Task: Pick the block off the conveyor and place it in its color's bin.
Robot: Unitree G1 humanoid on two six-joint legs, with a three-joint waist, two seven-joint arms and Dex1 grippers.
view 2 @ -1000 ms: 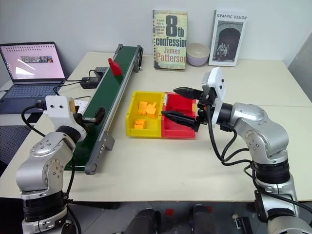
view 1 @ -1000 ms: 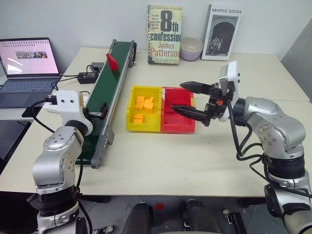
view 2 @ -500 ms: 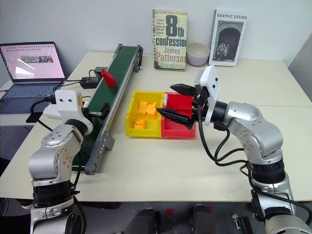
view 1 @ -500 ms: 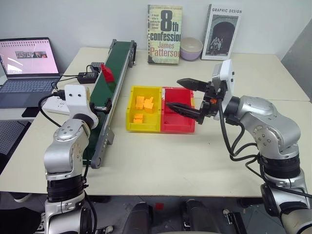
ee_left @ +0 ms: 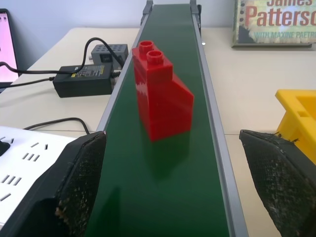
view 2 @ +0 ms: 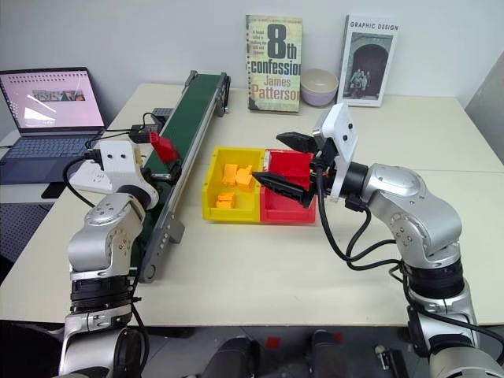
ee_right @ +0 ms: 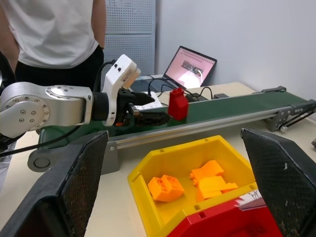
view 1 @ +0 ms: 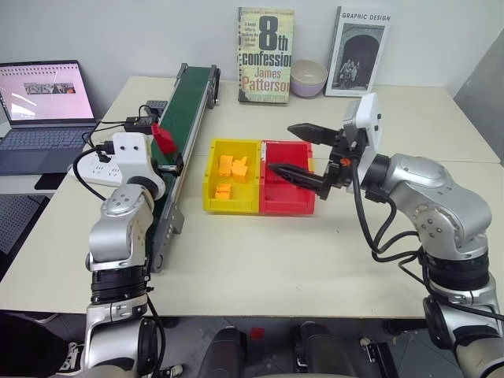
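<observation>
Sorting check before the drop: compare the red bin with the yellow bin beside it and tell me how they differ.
1. Colour: the red bin is bright red, the yellow bin is yellow.
2. Contents: the yellow bin holds several orange blocks; no blocks are visible in the red bin.
3. Position: the yellow bin sits nearer the conveyor; the red bin is on its far side, below the right hand.

Shared: both are oblong, open-topped trays, side by side and touching.

Cream table (view 1: 260, 252) against a pale wall (view 1: 142, 31); flooring below looks grey, perhaps.
</observation>
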